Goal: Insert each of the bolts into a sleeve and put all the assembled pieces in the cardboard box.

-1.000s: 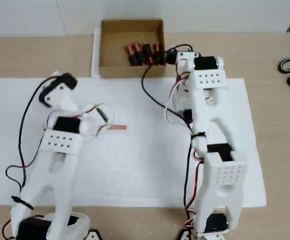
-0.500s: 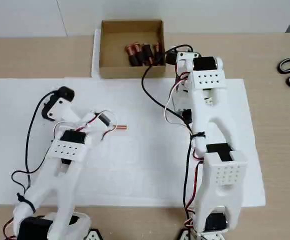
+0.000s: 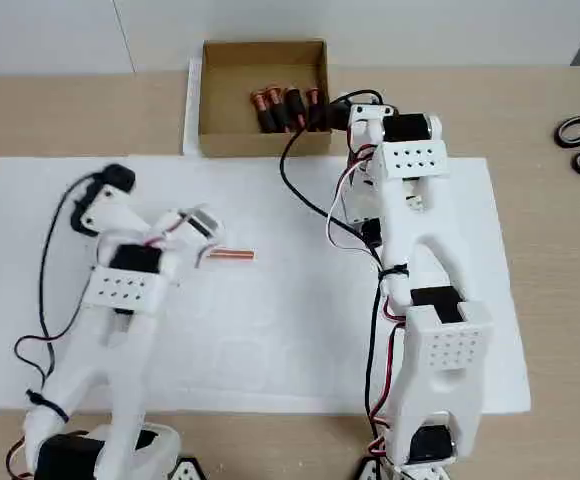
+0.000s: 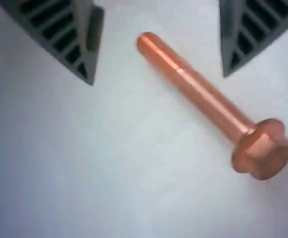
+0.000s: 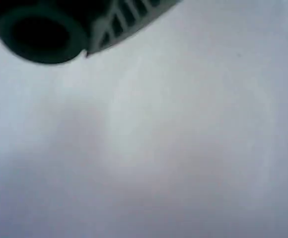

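My left claw point(image 4: 156, 74) is released, tips astride the shank end of the bolt point(image 4: 203, 96), which lies flat on the white sheet point(image 3: 290, 330) slightly left of the middle of the desk point(image 3: 70, 110), so closing this far off-centre prob pivots or rolls it out; the right claw point(image 3: 355, 110) I can't tell, clenched or not.

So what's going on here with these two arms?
Two robot arms are fitting bolts into sleeves. The left arm hovers with open jaws either side of a copper bolt lying on the white sheet. The right arm holds a black sleeve. Several finished pieces lie in the cardboard box.
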`<state>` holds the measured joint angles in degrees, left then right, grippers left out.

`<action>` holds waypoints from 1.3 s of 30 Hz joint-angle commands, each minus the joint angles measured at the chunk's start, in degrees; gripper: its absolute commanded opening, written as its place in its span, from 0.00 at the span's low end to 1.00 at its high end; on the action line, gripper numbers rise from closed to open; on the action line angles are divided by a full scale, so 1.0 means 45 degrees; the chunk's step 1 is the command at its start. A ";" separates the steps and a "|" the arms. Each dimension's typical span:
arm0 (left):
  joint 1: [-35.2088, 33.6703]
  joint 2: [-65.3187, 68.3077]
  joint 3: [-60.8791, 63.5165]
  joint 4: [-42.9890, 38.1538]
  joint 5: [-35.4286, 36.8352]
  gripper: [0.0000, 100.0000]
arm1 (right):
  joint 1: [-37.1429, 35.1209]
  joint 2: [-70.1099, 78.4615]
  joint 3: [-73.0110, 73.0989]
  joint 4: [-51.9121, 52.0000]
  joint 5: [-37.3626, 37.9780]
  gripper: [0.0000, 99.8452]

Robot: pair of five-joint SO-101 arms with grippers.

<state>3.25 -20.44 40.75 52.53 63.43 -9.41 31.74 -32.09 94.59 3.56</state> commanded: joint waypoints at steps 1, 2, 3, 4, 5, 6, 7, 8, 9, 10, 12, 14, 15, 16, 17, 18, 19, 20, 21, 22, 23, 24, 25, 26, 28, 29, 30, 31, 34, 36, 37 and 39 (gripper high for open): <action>-0.0059 -0.0274 -0.0908 0.0469 0.0098 0.16 | -0.0068 -0.0869 -0.0078 -0.0068 -0.0176 0.00; -0.0078 0.0000 -0.0967 0.0469 0.0117 0.16 | -0.0068 -0.0869 -0.0078 -0.0068 -0.0176 0.00; -0.0137 0.0332 -0.1065 0.0488 0.0234 0.16 | -0.0068 -0.0869 -0.0078 -0.0068 -0.0176 0.00; -0.0176 0.0781 -0.1221 0.0488 0.0488 0.16 | -0.0068 -0.0869 -0.0078 -0.0068 -0.0176 0.00; -0.0274 0.1250 -0.1455 0.0527 0.0625 0.16 | -0.0068 -0.0869 -0.0078 -0.0049 -0.0176 0.00; -0.0313 0.1778 -0.1807 0.0645 0.0664 0.16 | -0.0068 -0.0869 -0.0078 -0.0049 -0.0176 0.00; -0.0332 0.2286 -0.2276 0.0957 0.0723 0.16 | -0.0068 -0.0869 -0.0078 -0.0049 -0.0176 0.00; -0.0332 0.2774 -0.2803 0.1387 0.0762 0.16 | -0.0068 -0.0869 -0.0078 -0.0049 -0.0176 0.00; -0.0293 0.3223 -0.3350 0.1875 0.0762 0.16 | -0.0068 -0.0869 -0.0078 -0.0029 -0.0176 0.00; -0.0274 0.3653 -0.3897 0.2383 0.0781 0.16 | -0.0068 -0.0869 -0.0078 -0.0029 -0.0176 0.00; -0.0274 0.4435 -0.4874 0.3145 0.0918 0.16 | -0.0068 -0.0869 -0.0078 -0.0029 -0.0176 0.00; -0.0274 0.5040 -0.5519 0.3614 0.0957 0.16 | -0.0068 -0.0869 -0.0078 -0.0029 -0.0176 0.00; -0.0274 0.5275 -0.5734 0.3731 0.1055 0.16 | -0.0068 -0.0869 -0.0078 -0.0029 -0.0176 0.00; -0.0274 0.5529 -0.5871 0.3790 0.1114 0.16 | -0.0068 -0.0869 -0.0078 -0.0029 -0.0176 0.00; -0.0274 0.5763 -0.5929 0.3790 0.1114 0.16 | -0.0068 -0.0869 -0.0078 -0.0049 -0.0176 0.00; -0.0274 0.5958 -0.5949 0.3751 0.1114 0.16 | -0.0068 -0.0869 -0.0078 -0.0049 -0.0176 0.00; -0.0274 0.6115 -0.5949 0.3692 0.1114 0.16 | -0.0068 -0.0869 -0.0078 -0.0049 -0.0176 0.00; -0.0274 0.6291 -0.5949 0.3692 0.1153 0.16 | -0.0068 -0.0869 -0.0078 -0.0049 -0.0176 0.00; -0.0274 0.6427 -0.5968 0.3692 0.1231 0.16 | -0.0068 -0.0869 -0.0078 -0.0049 -0.0176 0.00; -0.0274 0.6545 -0.5968 0.3692 0.1270 0.16 | -0.0068 -0.0869 -0.0078 -0.0068 -0.0176 0.00; -0.0274 0.6662 -0.5968 0.3692 0.1270 0.16 | -0.0068 -0.0869 -0.0078 -0.0068 -0.0176 0.00; -0.0274 0.6759 -0.5968 0.3673 0.1270 0.16 | -0.0068 -0.0869 -0.0078 -0.0068 -0.0176 0.00; -0.0274 0.6857 -0.5968 0.3595 0.1270 0.16 | -0.0068 -0.0869 -0.0078 -0.0068 -0.0176 0.00; -0.0274 0.6974 -0.5968 0.3458 0.1270 0.16 | -0.0068 -0.0869 -0.0078 -0.0068 -0.0176 0.00; -0.0293 0.7189 -0.5968 0.3223 0.1270 0.16 | -0.0068 -0.0869 -0.0078 -0.0068 -0.0176 0.00; -0.0293 0.7326 -0.5968 0.3106 0.1270 0.16 | -0.0068 -0.0869 -0.0078 -0.0068 -0.0176 0.00; -0.0293 0.7463 -0.5968 0.2969 0.1270 0.15 | -0.0068 -0.0869 -0.0078 -0.0068 -0.0176 0.00; -0.0293 0.7580 -0.5968 0.2852 0.1270 0.13 | -0.0068 -0.0869 -0.0078 -0.0068 -0.0176 0.00; -0.0293 0.7951 -0.5968 0.2579 0.1270 0.04 | -0.0068 -0.0869 -0.0078 -0.0068 -0.0176 0.00; -0.0293 0.8049 -0.5968 0.2540 0.1270 0.00 | -0.0068 -0.0869 -0.0078 -0.0068 -0.0176 0.00; -0.0293 0.8068 -0.5968 0.2540 0.1270 0.01 | -0.0068 -0.0869 -0.0078 -0.0068 -0.0176 0.00; -0.0274 0.8049 -0.5968 0.2540 0.1231 0.01 | -0.0068 -0.0869 -0.0078 -0.0068 -0.0176 0.00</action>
<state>2.29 15.60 14.55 64.84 68.97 -9.41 31.74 -32.09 94.59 3.38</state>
